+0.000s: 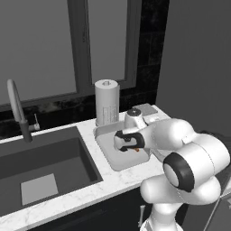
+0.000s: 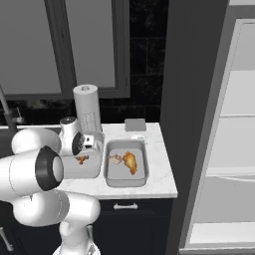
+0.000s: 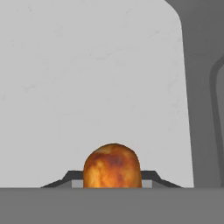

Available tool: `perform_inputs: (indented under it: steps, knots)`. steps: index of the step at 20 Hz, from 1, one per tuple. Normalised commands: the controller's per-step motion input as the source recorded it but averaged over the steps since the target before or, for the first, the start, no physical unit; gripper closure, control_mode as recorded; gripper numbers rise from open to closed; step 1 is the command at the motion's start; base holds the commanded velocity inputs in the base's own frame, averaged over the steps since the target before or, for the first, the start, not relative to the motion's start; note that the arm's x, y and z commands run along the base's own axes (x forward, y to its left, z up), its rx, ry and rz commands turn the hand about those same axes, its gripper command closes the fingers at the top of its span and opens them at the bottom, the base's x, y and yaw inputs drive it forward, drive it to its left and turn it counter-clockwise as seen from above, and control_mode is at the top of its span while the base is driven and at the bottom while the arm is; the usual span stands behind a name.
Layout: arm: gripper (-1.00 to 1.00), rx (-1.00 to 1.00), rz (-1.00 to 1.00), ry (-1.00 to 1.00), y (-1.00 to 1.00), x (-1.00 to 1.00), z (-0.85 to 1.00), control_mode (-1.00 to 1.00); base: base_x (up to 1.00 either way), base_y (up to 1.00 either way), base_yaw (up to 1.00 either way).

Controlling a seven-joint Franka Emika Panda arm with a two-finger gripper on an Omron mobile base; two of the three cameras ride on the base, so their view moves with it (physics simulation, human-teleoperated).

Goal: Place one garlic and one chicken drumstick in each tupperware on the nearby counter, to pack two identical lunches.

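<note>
Held in the pincer (image 3: 112,186): a browned chicken drumstick (image 3: 112,166), clamped between the two dark tips and hanging low over the pale floor of the left tupperware (image 2: 92,169), seen in the right base view as a small orange patch just under the hand. Gripped narrow, jaws pressed to either side of the meat. Just beside it, to the right on the same white marble surface (image 2: 162,172), the second tupperware (image 2: 142,177), already holding a second drumstick (image 2: 130,162) with a pale garlic (image 2: 115,159) touching its left end. Behind the two containers, near the dark backsplash, an upright paper towel roll (image 1: 107,102) and a small flat grey pad (image 2: 135,124). Further left in the left base view, the dark sink (image 1: 40,173) sunk into the surface, with a curved grey faucet (image 1: 18,110) at its back edge. At the far right of the right base view, pale fridge shelves (image 2: 234,144)
</note>
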Motion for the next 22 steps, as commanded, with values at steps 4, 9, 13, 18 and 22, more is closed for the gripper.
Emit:
perform_inputs:
  steps: [4, 9, 13, 18, 22]
  knots:
    - [1.0, 0.0, 0.0, 0.0, 0.0, 0.3, 0.0, -1.0, 0.0, 0.0, 0.0]
    - [1.0, 0.0, 0.0, 0.0, 0.0, 0.65, 0.0, -1.0, 0.0, 0.0, 0.0]
    - [-1.0, 0.0, 0.0, 0.0, 0.0, 0.41, 0.0, -1.0, 0.0, 0.0, 0.0]
    - [-1.0, 0.0, 0.0, -0.04, 0.0, 0.17, 0.0, -1.0, 0.0, 0.0, 0.0]
    - [-1.0, -0.01, 0.0, -0.01, -0.01, 0.08, 0.18, -1.0, 0.0, 0.0, 0.0]
